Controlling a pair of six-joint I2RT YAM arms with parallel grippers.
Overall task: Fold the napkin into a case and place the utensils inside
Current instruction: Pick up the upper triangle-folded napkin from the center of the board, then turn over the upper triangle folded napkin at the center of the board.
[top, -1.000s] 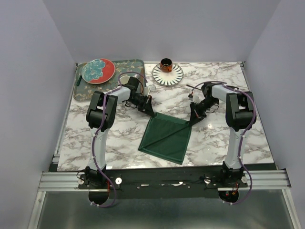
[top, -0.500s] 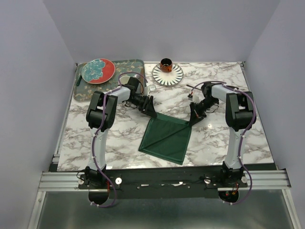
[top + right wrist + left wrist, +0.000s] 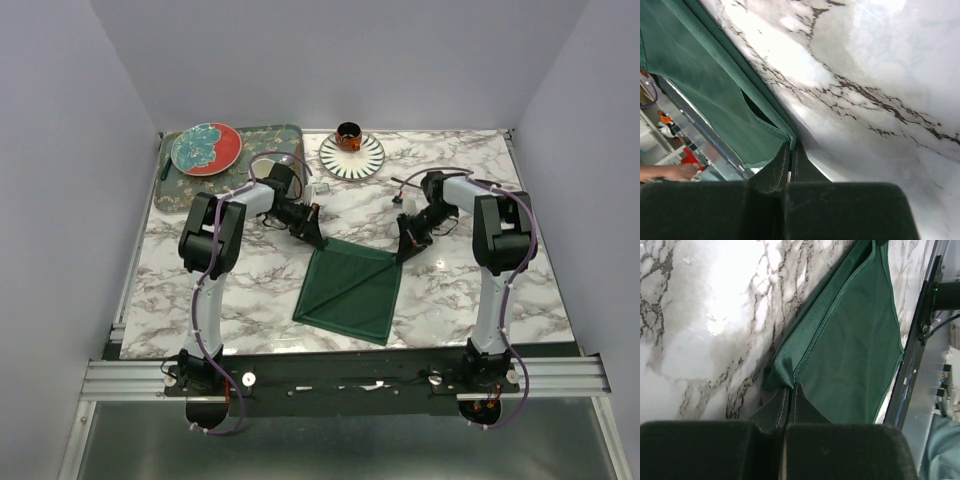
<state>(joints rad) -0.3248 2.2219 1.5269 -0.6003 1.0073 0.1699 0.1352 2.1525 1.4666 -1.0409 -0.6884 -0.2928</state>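
Slightly squarer than a second ago, the napkin now lies with its left side drawn a touch toward the middle of the marble table and its far edge straighter between the two arms, which have barely shifted. The left gripper is closed tight on the cloth's far left corner, and the left wrist view shows its fingers pressed together with the hemmed corner caught between them. The right gripper has the far right corner, and its fingers likewise meet with only a sliver of gap and green fabric pinched at the tips. From above, the dark green cloth spreads flat from those two corners toward the near edge of the table, a faint diagonal crease running across it. The right wrist view shows two layers at the hem with a dark gap between them. Along the far edge the fabric is lifted just off the marble where it is held, and the rest rests on the surface. Well apart at the back left sits a green tray carrying a red and teal plate. A striped plate with a small cup on it stands at the back centre.
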